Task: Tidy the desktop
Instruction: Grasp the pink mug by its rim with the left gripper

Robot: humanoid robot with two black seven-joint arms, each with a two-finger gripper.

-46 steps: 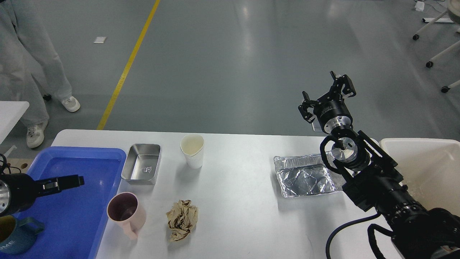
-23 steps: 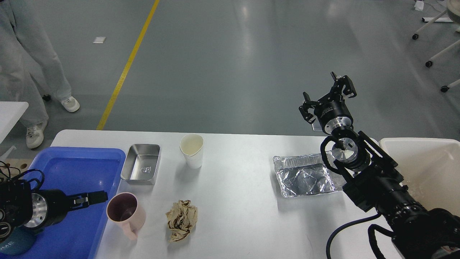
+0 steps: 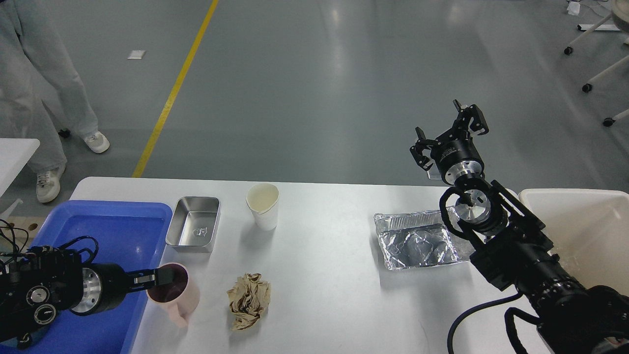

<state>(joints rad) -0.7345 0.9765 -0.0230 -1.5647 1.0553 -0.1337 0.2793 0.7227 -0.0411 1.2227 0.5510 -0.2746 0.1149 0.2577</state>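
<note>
The white desktop (image 3: 324, 255) carries a pink mug (image 3: 179, 297), a crumpled brown paper ball (image 3: 249, 300), a white paper cup (image 3: 263, 206), a small steel tray (image 3: 193, 230) and a crumpled foil container (image 3: 416, 246). My left gripper (image 3: 164, 279) reaches in low from the left over the blue tray, its tips at the pink mug's near rim. Its fingers are dark and I cannot tell them apart. My right gripper (image 3: 449, 132) is open and empty, raised above the desktop's far right edge, behind the foil container.
A blue plastic tray (image 3: 103, 228) lies at the desktop's left end, partly under my left arm. A beige bin (image 3: 585, 231) stands at the right. A person (image 3: 29, 98) stands on the floor at the far left, beside another white table (image 3: 14, 152).
My left gripper has moved right and toward me across the blue tray, from above its middle to the pink mug's rim. The right arm has barely moved.
</note>
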